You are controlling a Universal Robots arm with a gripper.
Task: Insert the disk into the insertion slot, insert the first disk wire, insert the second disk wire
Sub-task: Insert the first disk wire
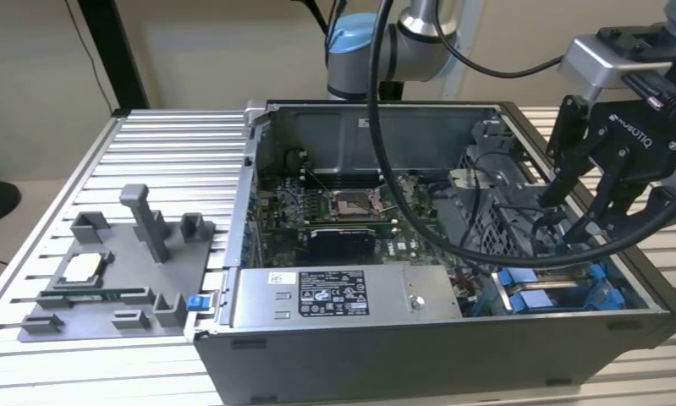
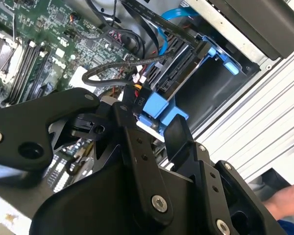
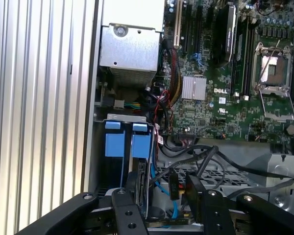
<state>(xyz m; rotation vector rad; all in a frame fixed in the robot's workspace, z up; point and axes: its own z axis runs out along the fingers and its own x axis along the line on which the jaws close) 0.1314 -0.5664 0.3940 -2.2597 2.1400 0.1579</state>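
Already seated in the insertion slot, disk just below the gripper, jaws spread (nothing held), at the exterior view's right.

My gripper runs off the exterior view's right edge; a hand is cropped in the second wrist view.

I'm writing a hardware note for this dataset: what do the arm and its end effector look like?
The arm is silver-grey tubing with a light blue joint cap. A silver mounting block carries the black end effector, built of linked plates with silver screws and marked with white lettering. Thick black cables run along it.
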